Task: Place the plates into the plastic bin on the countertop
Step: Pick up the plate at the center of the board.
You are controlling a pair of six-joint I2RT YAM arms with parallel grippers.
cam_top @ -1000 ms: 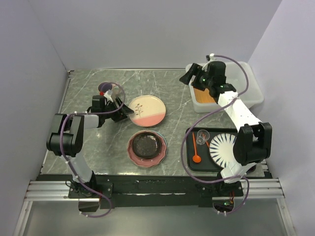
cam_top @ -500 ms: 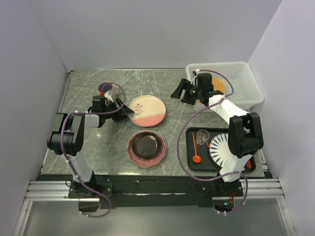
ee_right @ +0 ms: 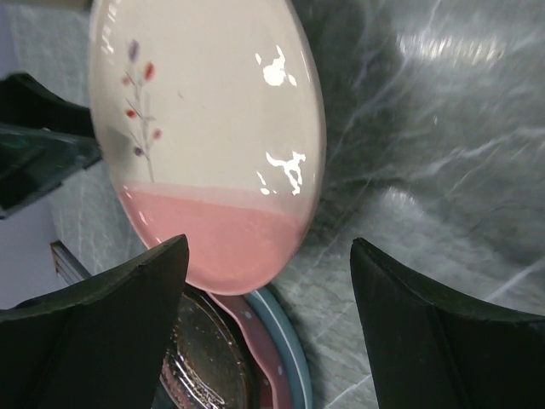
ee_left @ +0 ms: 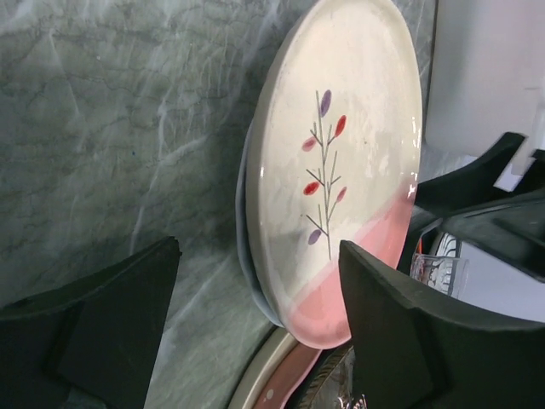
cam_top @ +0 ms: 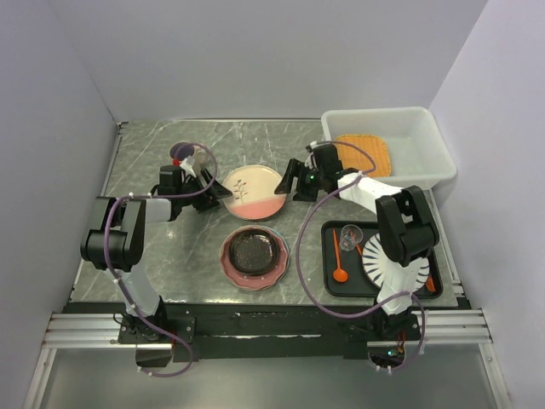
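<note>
Top external: floral plate [cam_top: 252, 192] lies between the open left fingers [cam_top: 215, 198] and open right fingers [cam_top: 288, 181].

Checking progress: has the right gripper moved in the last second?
Yes. The right gripper has left the bin and swung left to the floral plate.
</note>
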